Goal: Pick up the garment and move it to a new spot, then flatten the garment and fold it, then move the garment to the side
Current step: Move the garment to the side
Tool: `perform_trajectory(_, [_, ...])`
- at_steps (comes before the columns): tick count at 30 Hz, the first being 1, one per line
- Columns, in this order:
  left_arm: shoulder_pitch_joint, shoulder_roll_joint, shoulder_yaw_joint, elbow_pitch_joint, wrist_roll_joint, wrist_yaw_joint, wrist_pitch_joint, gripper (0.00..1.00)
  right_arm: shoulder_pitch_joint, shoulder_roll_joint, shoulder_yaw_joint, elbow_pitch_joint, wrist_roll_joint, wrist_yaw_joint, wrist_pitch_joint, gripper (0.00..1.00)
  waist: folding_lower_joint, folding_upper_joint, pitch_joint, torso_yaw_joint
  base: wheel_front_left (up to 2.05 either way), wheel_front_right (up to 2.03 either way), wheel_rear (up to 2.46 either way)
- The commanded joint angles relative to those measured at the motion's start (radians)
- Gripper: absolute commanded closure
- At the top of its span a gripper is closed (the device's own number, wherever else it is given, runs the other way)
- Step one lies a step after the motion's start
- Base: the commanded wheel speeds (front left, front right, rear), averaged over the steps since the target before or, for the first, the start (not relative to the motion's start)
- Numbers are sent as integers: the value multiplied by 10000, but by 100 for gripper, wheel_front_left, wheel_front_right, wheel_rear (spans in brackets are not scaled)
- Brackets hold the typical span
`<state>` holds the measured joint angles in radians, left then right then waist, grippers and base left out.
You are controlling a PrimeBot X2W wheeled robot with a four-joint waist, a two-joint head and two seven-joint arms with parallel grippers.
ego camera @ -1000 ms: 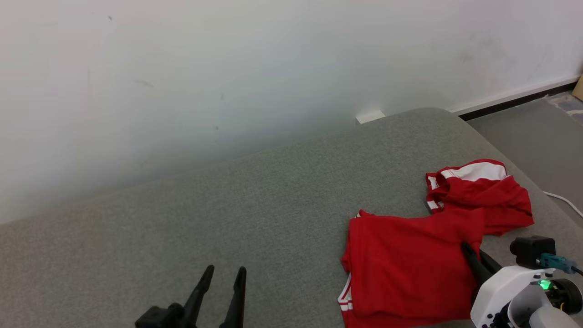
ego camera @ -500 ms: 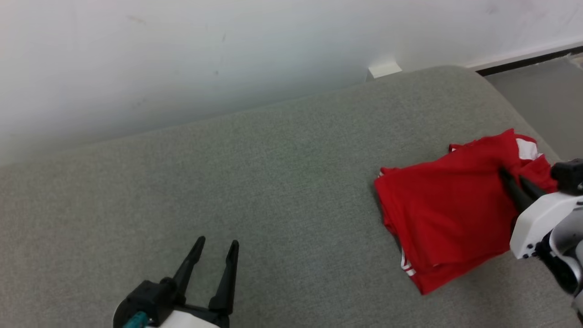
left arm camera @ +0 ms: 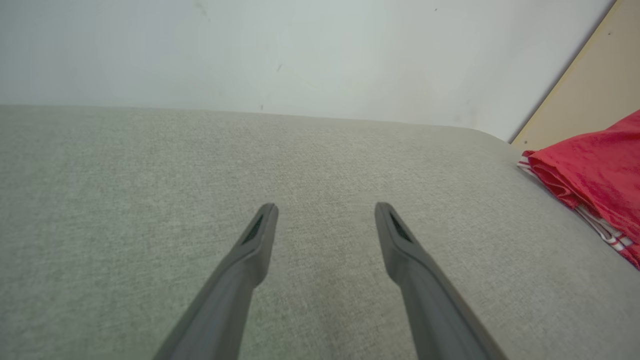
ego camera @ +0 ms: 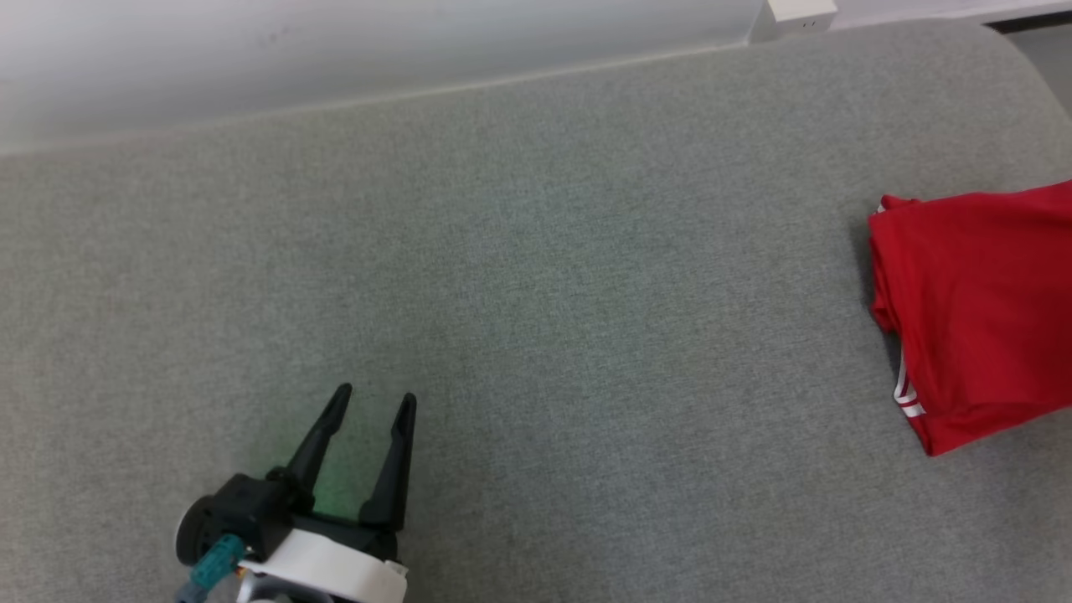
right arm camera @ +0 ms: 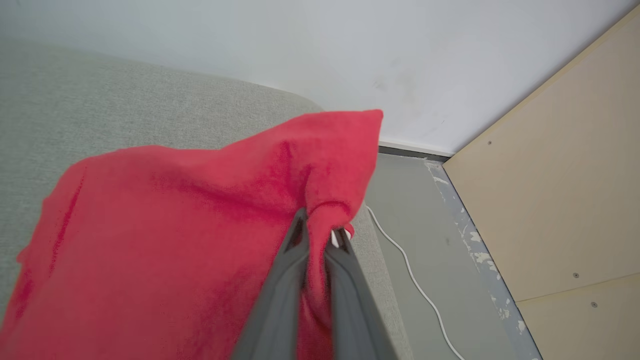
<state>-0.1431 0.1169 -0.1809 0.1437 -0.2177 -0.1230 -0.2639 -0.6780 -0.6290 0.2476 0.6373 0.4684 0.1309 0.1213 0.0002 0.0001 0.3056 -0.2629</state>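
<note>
The garment [ego camera: 980, 310] is a red folded piece with white stripes at its hem, lying at the right edge of the grey cushion [ego camera: 536, 276] in the head view. From the left wrist it shows as a red fold [left arm camera: 595, 170] far right. My right gripper [right arm camera: 320, 227] is shut on a bunched ridge of the red garment [right arm camera: 175, 235], close to the cushion's right end. My left gripper [ego camera: 368, 404] stands open over bare cushion at the lower left, far from the cloth; its fingers [left arm camera: 257, 235] hold nothing.
A white wall [ego camera: 335, 42] runs along the cushion's far side, with a small white block [ego camera: 800, 10] against it. Right of the cushion the floor [right arm camera: 430, 235] drops away, crossed by a white cable [right arm camera: 410, 265]. A pale wooden panel [right arm camera: 560, 190] stands beyond.
The head camera has swung down and left, so the garment sits further right in the picture. The right gripper has carried the folded garment rightward, over another red cloth.
</note>
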Motion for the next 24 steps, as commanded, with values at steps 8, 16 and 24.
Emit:
perform_trajectory(8, [-560, 276, 77, -157, 103, -52, 3, 0, -962, 329, -436, 1951, -977, -10, -249, 100, -2, -1, 918, 232, 0, 0, 0])
perform_trajectory(16, [-735, 377, 249, -136, 75, -61, 5, 0, -1689, 644, -1172, 3921, -1809, -16, -1252, 0, -2, -1, 1243, 451, 0, 0, 0])
perform_trajectory(24, [-596, 190, 437, -110, 34, -70, 3, 0, -2141, 732, -1753, 5369, -2805, -16, -1833, 0, -2, -1, 622, 472, 0, 0, 0])
